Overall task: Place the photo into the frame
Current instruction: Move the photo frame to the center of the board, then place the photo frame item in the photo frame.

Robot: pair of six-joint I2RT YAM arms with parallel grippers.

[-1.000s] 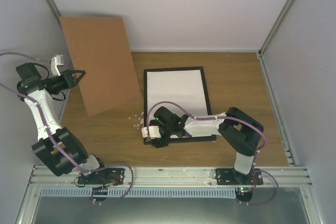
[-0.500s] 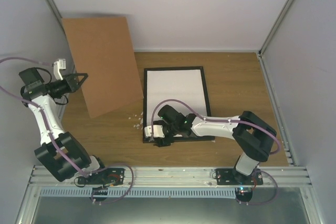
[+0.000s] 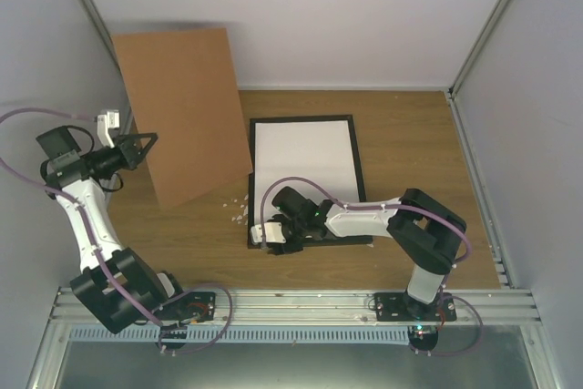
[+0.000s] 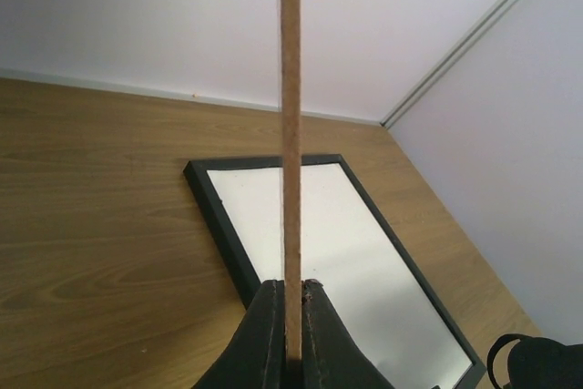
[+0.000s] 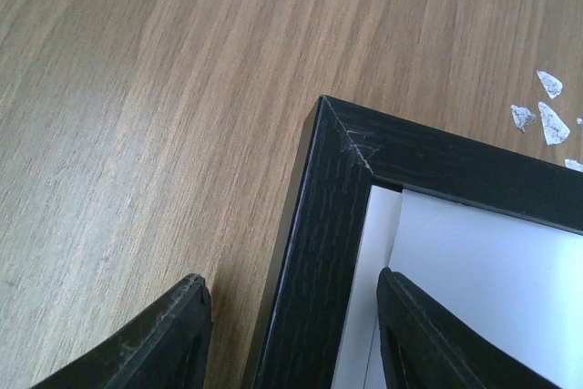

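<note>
From above, the frame [image 3: 252,179] lies flat mid-surface [image 3: 410,161], a white sheet [image 3: 305,166] inside it. The left wrist view shows the left claw [image 3: 141,146] clamped on an upright brown board [image 3: 182,107]. In the right wrist view, the right claw [image 3: 273,243] is parted, straddling the frame's rail by a corner.

No writing, label, brand mark, number or sign was legible anywhere; the frame [image 3: 301,120], the brown backing board [image 3: 182,116] and the bench [image 3: 410,152] showed plain surfaces.
</note>
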